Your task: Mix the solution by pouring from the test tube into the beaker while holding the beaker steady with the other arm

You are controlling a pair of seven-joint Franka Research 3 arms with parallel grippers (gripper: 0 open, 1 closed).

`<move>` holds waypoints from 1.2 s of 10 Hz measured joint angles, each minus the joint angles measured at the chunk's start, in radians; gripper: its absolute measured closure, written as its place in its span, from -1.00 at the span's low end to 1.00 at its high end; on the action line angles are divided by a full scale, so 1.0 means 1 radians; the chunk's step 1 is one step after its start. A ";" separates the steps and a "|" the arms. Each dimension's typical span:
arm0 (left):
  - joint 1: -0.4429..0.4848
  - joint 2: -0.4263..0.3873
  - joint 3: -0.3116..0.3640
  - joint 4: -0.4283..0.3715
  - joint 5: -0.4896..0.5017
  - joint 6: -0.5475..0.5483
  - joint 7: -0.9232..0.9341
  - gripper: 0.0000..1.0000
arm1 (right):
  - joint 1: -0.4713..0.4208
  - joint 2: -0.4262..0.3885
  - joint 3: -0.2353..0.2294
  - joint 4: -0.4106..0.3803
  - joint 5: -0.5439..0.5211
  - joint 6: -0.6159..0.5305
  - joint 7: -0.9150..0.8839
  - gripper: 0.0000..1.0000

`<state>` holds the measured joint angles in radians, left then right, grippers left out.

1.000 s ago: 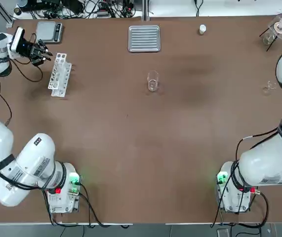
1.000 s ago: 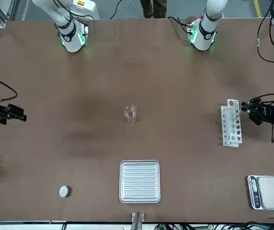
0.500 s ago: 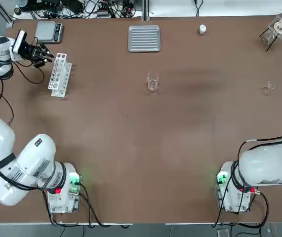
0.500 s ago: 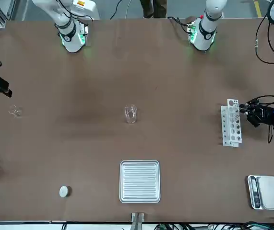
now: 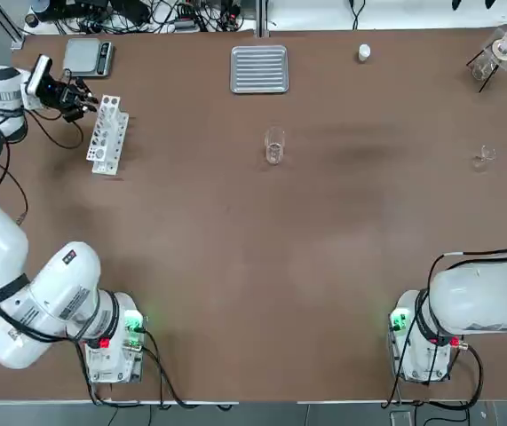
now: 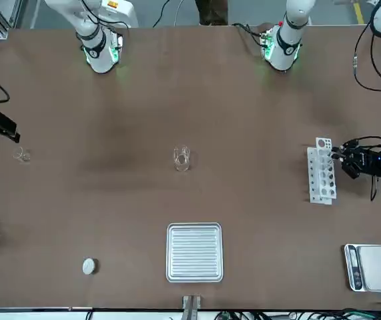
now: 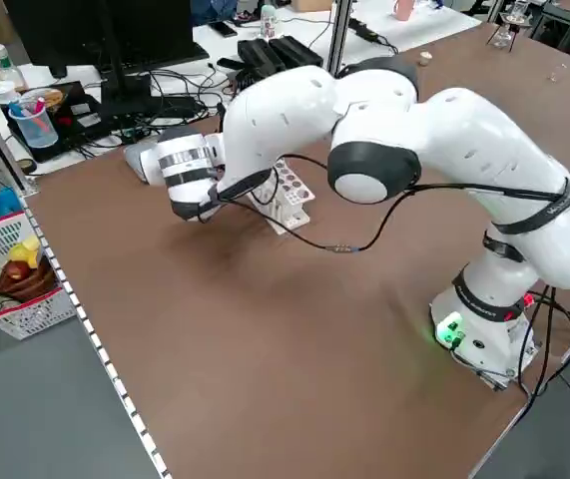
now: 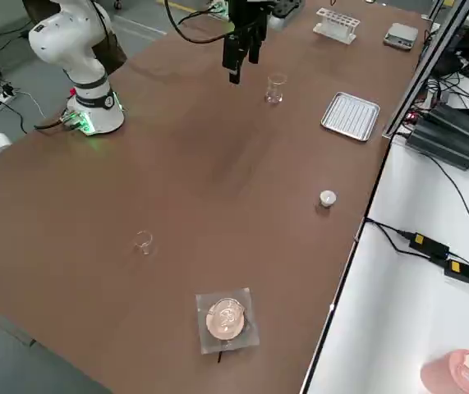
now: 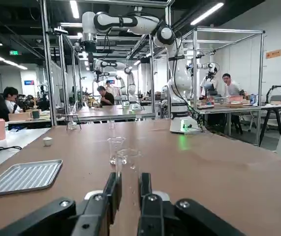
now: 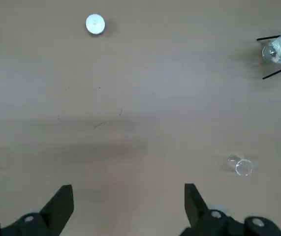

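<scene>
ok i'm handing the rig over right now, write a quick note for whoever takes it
Left gripper: shut on the test tube, level, at the white rack near the table's far left corner.
Right gripper: open and empty, raised above the table's right side, well clear of the beaker.
Beaker: upright at mid-table, nothing touching it. A smaller glass piece sits to the right.
Done: tube gripped.
Left: carry the tube to the beaker, steady the beaker with the right gripper, pour.
</scene>
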<state>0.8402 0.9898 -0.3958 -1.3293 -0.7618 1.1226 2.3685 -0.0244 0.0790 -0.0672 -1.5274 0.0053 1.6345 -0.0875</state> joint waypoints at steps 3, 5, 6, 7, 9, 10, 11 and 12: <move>-0.013 0.022 0.023 0.017 -0.027 -0.003 -0.014 0.57 | -0.004 0.001 -0.002 -0.050 -0.002 0.023 0.005 -0.99; -0.023 0.032 0.059 0.020 -0.073 -0.005 -0.051 0.57 | -0.005 0.000 -0.003 -0.058 -0.003 0.025 0.006 -0.99; -0.026 0.037 0.064 0.020 -0.080 -0.005 -0.052 0.57 | -0.005 -0.001 -0.002 -0.058 -0.003 0.026 0.008 -0.99; -0.027 0.039 0.065 0.020 -0.081 -0.005 -0.053 0.57 | -0.004 -0.005 -0.001 -0.055 -0.003 0.026 0.009 -0.99; -0.028 0.041 0.067 0.021 -0.081 -0.001 -0.044 0.57 | 0.006 -0.025 0.003 -0.051 -0.003 0.023 0.011 -0.99; -0.029 0.041 0.067 0.022 -0.081 0.004 -0.033 0.57 | 0.020 -0.039 0.006 -0.050 -0.003 0.015 0.028 -0.99; -0.029 0.041 0.069 0.024 -0.081 0.008 -0.016 0.57 | 0.030 -0.051 0.010 -0.050 -0.003 -0.003 0.049 -0.99; -0.031 0.041 0.073 0.024 -0.081 0.008 0.000 0.57 | 0.034 -0.057 0.015 -0.050 -0.003 -0.013 0.061 -0.99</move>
<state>0.8092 1.0306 -0.3225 -1.3055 -0.8424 1.1309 2.3689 0.0096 0.0217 -0.0517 -1.5773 0.0025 1.6213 -0.0263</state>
